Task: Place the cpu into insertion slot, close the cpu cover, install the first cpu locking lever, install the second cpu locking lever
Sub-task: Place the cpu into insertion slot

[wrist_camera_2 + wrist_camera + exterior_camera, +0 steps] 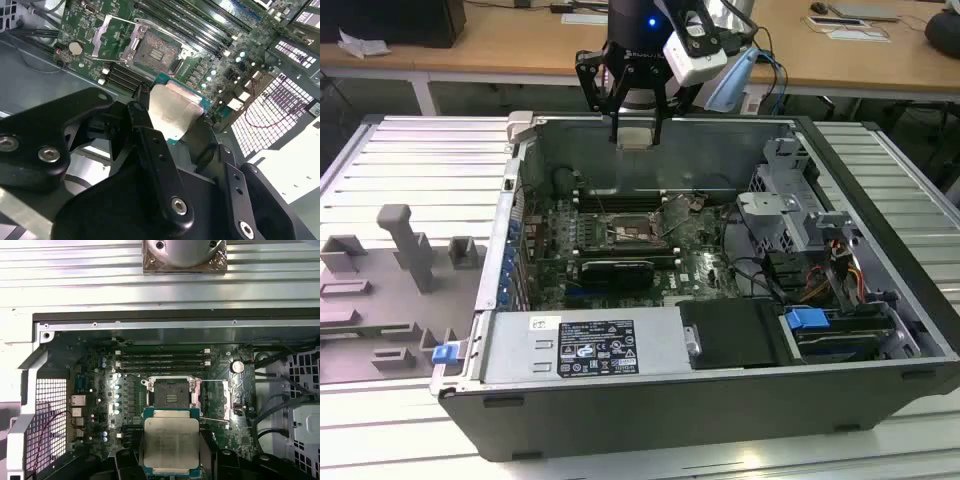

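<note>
Slatted metal bench (410,150), open computer case (740,400): cpu held aloft.
Gripper (636,128) fingers are closed on two opposite edges of the cpu (170,442), well above the motherboard (95,385) and not yet over the insertion slot (171,396). The cpu cover (214,400) stands open. Risk, as I judge it: a tilted or rotated chip on descent could bend socket pins, and the thin edge grip could slip.

back: wooden desk (510,45), white legs, papers (855,25) on top | front: ribbed aluminium worktable (415,165) | light: bright sheen on the ribs
</note>
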